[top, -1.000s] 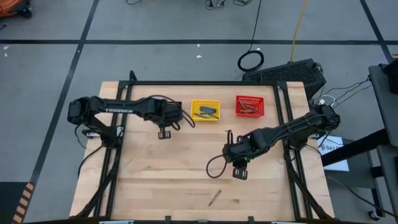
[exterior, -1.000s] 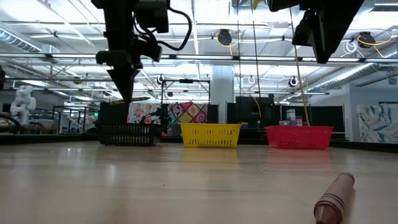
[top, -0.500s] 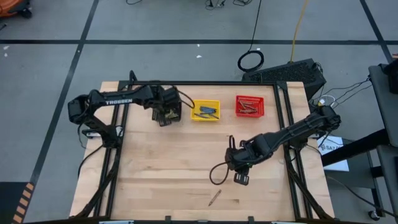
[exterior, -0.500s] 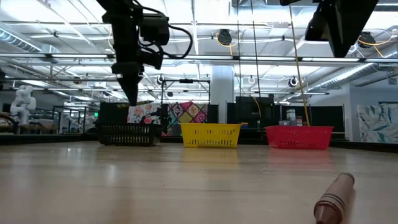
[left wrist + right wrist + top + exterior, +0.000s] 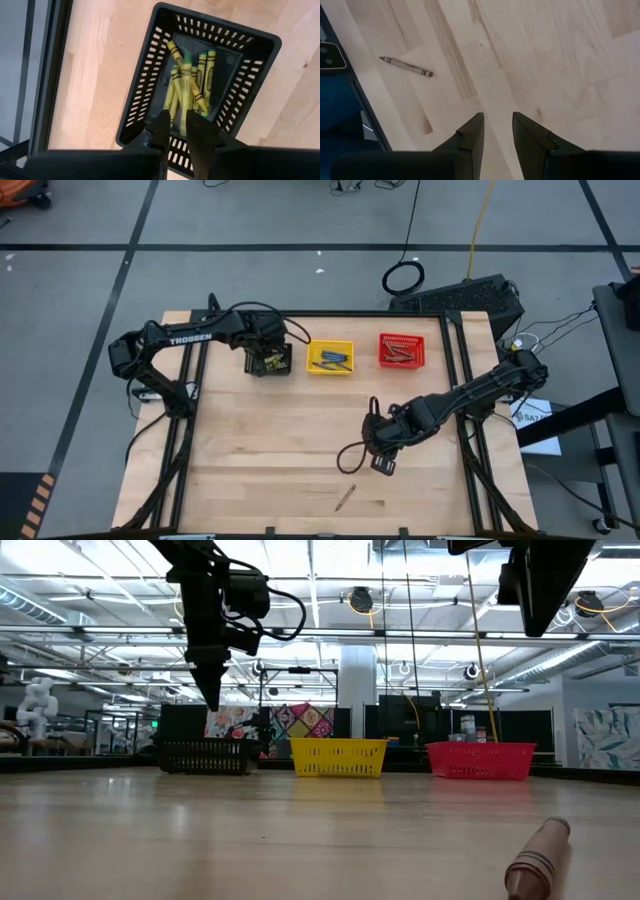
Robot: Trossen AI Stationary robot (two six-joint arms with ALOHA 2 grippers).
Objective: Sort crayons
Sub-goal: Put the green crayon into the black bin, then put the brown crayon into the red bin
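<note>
My left gripper (image 5: 262, 360) hangs over the black mesh basket (image 5: 272, 364), which holds several olive-yellow crayons (image 5: 192, 80). Its fingers stand close together with no crayon held in the narrow gap. My right gripper (image 5: 381, 464) is slightly open and empty above the bare table. One brownish crayon (image 5: 344, 498) lies flat on the wood near the front edge, toward the table's near side from my right gripper. It also shows in the right wrist view (image 5: 406, 66) and in the low view (image 5: 538, 858). My left gripper is letting an olive-yellow crayon go from between its two fingers (image 5: 161, 127), coming from above and pointing down into the black basket. The crayon is clear of the basket floor.
A yellow basket (image 5: 330, 357) with blue crayons and a red basket (image 5: 401, 350) with brownish-red crayons stand in a row with the black one along the far edge. A dark frame rail (image 5: 470, 440) runs along the table's sides. Bare wood fills the middle.
My left gripper has gone toward the table's far edge, from over the bare wood to above the black basket. My right gripper has moved a little toward the near edge, closer to the lone crayon.
</note>
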